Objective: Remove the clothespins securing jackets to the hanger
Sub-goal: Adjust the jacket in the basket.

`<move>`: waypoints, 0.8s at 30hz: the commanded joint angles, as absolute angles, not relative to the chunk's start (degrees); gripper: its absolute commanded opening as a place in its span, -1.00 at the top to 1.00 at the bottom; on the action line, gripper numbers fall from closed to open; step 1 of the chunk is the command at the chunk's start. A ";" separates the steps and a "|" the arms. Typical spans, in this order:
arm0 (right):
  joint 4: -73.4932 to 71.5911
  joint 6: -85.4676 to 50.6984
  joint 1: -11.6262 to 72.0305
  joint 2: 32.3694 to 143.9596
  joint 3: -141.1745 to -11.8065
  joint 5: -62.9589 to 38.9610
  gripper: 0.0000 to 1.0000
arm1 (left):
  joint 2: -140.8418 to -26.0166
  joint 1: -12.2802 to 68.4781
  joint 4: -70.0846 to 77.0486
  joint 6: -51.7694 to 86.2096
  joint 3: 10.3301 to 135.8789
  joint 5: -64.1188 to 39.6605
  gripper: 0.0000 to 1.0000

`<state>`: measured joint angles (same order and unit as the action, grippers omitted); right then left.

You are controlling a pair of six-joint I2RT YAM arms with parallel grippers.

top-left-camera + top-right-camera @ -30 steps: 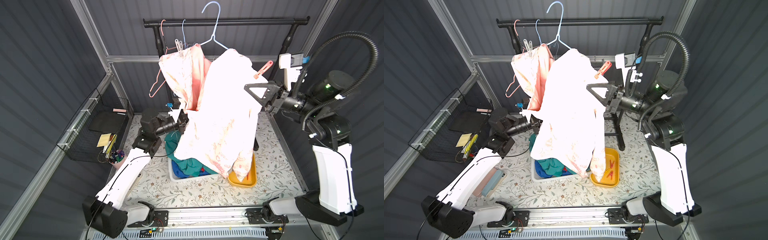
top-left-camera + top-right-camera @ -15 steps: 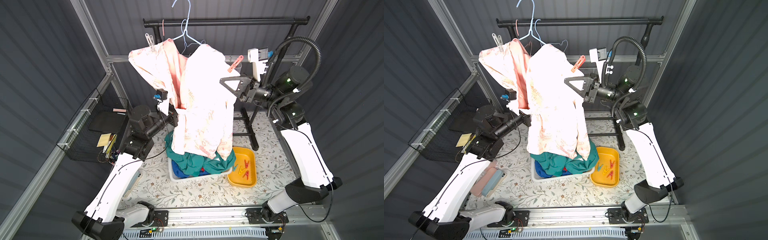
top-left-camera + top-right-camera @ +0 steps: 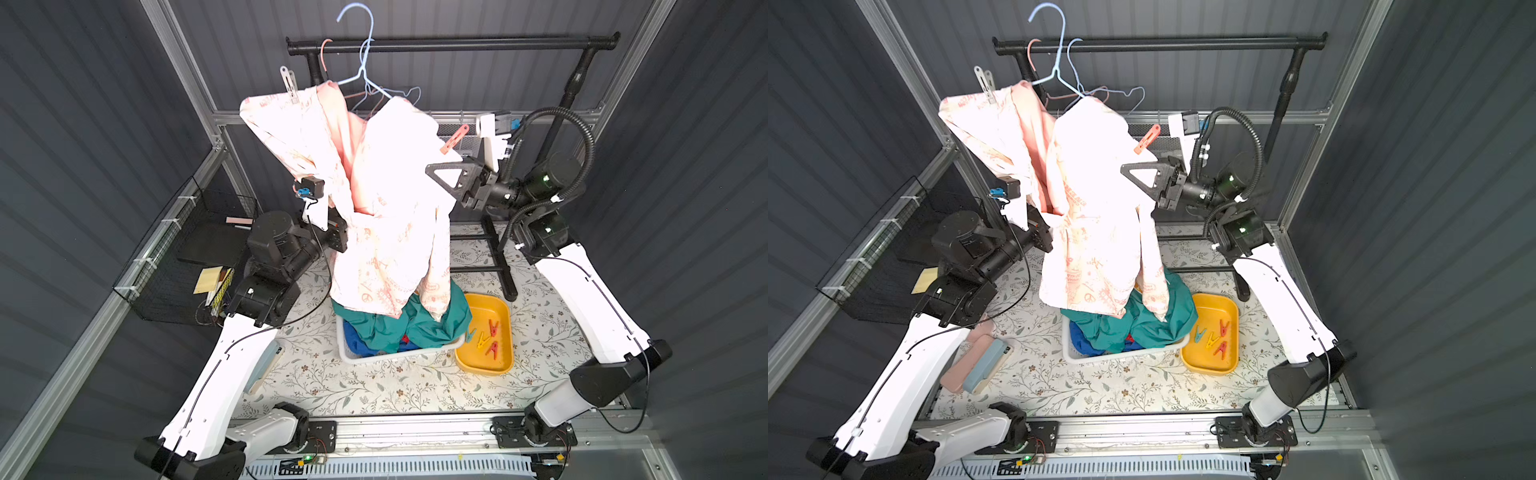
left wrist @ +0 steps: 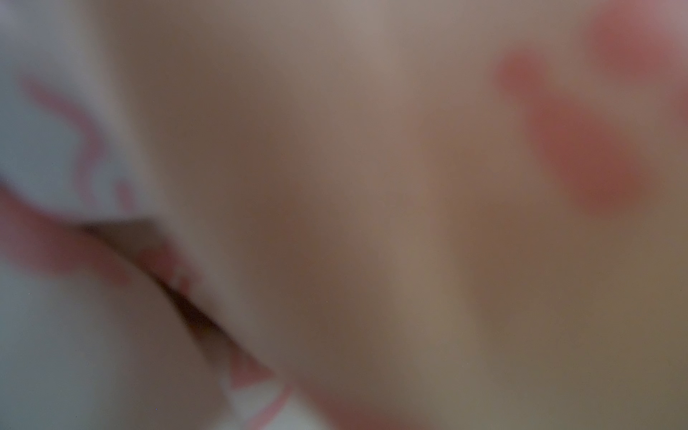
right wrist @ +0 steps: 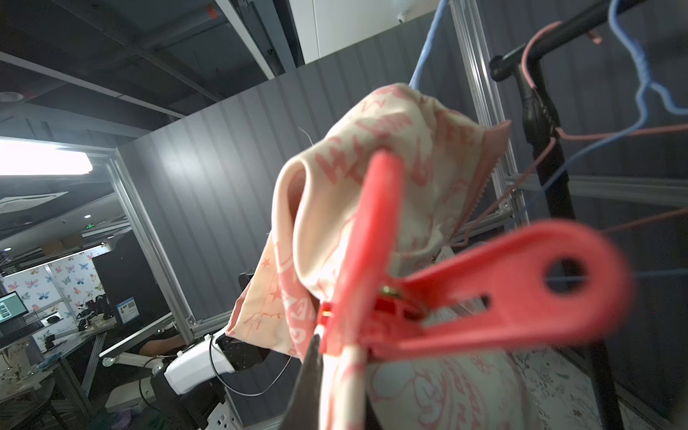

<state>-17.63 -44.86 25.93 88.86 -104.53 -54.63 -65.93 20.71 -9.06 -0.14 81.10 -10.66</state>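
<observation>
Under the black rail point(image 3: 457, 41), on a blue hanger point(image 3: 365, 58): cream jacket point(image 3: 386, 216), stretched askew between the two arms, hem hanging in the air above the teal jacket point(image 3: 415, 328) heaped in the white basket point(image 3: 399, 356). On the shoulder toward the right arm, clipped on and pointing up and outward: red-coral clothespin point(image 3: 454, 139), large and close in the right wrist view point(image 5: 465, 298). Just below that clip: right gripper point(image 3: 440, 176), closed, a fold of the cream cloth pinched between dark fingers point(image 5: 309, 379). Right arm: stands up from its base at the near edge, elbow high beside the rail's post, forearm about level and aimed inward at the jacket. Left arm: stands up likewise, wrist angled up into the jacket's open front. Left gripper point(image 3: 338, 237): closed, fingertips buried in cloth; cannot tell what is pinched, left wrist view nothing but blurred cream and pink fabric. On the other, raised shoulder: whitish-grey clothespin point(image 3: 289, 85), upright. In the yellow tub point(image 3: 484, 368) beside the basket: loose clothespins point(image 3: 493, 328), red, yellow, teal.
</observation>
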 commanded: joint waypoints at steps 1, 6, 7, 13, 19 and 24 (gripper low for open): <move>-26.04 -45.97 23.57 83.28 -98.53 -53.36 1.00 | -66.45 21.25 -8.56 -2.78 77.39 -14.69 1.00; -25.47 -45.45 19.78 75.84 -87.99 -54.63 1.00 | -67.20 21.84 -7.81 -2.90 74.10 -17.33 1.00; -24.45 -44.73 19.36 74.19 -86.36 -54.85 1.00 | -67.32 22.13 -7.75 -2.69 73.47 -17.91 1.00; -17.68 -39.84 18.99 66.91 -78.76 -55.33 1.00 | -67.02 24.84 -5.76 -1.00 68.44 -18.73 1.00; -13.49 -37.76 19.06 61.97 -72.48 -55.35 1.00 | -67.68 29.81 -4.05 1.11 63.64 -17.33 1.00; -10.16 -36.98 19.27 59.45 -68.94 -56.55 1.00 | -67.01 32.72 -4.27 2.71 61.66 -14.86 1.00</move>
<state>-9.26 -38.72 18.90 61.45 -69.45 -55.35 -67.66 31.55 -5.80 1.04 62.24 -15.86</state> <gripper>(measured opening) 0.066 0.060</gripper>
